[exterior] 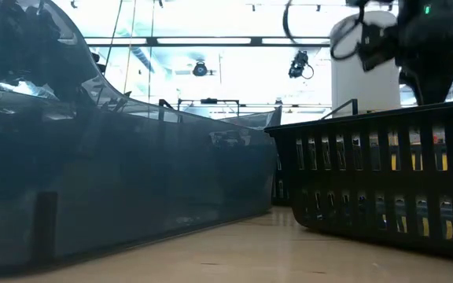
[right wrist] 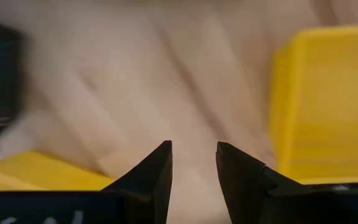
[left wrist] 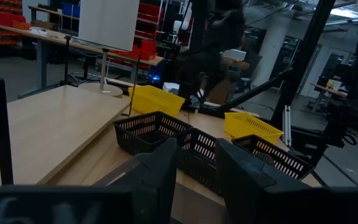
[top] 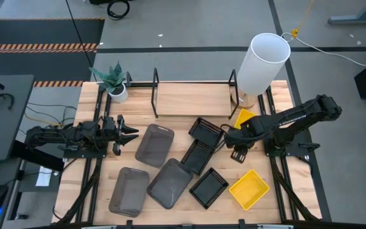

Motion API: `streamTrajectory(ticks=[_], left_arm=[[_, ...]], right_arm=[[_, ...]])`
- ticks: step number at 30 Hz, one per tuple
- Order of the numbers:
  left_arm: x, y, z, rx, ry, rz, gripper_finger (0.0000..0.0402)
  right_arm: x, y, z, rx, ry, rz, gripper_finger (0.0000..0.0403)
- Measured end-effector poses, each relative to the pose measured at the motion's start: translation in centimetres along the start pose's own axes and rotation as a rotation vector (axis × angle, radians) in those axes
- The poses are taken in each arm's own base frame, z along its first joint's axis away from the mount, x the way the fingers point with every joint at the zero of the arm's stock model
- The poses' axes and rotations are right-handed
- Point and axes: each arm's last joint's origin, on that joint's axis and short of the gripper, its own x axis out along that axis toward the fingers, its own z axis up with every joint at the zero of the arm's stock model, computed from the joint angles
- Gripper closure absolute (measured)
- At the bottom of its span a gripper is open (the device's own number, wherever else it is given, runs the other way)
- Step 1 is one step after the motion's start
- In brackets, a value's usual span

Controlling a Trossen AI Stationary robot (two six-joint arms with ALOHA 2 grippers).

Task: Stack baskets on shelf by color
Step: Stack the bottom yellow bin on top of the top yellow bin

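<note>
In the high view, two yellow baskets lie on the table's right side, one (top: 244, 116) by the shelf's right end and one (top: 249, 189) near the front. Three black baskets (top: 205, 131) (top: 196, 156) (top: 208, 187) sit mid-table, and three smoky-grey ones (top: 154, 144) (top: 170, 183) (top: 128, 191) lie left of them. The shelf (top: 192, 98) stands bare at the far side. My right gripper (top: 236, 151) (right wrist: 192, 163) hovers open over bare wood between the two yellow baskets (right wrist: 322, 106) (right wrist: 36, 173). My left gripper (top: 131, 133) (left wrist: 197, 171) waits open at the left, pointing at the baskets.
A tall white cylinder (top: 262, 63) stands at the shelf's right end, close behind my right arm. A small potted plant (top: 114, 83) sits at the shelf's left end. In the low view a grey basket (exterior: 116, 181) and a black one (exterior: 384, 181) fill the foreground.
</note>
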Motion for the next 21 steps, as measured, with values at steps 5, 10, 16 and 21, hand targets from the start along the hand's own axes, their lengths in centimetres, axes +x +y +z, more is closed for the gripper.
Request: streamTrajectory(ticks=[5,10,16,21], left_arm=[[0.0,0.0,0.0,0.000,-0.001,0.000,0.0285],[0.0,0.0,0.0,0.000,-0.001,0.000,0.0285],[0.0,0.0,0.0,0.000,0.000,0.000,0.0285],[0.0,0.0,0.0,0.000,-0.001,0.000,0.0285]], right_arm=[[-0.6,3.0,-0.6,-0.035,-0.002,0.013,0.0274],[0.6,5.7,-1.7,-0.090,0.098,0.012,0.0274],[1.8,8.1,-2.6,-0.068,0.215,0.029,0.0274],[1.9,10.8,-2.5,-0.039,0.230,0.107,0.0274]])
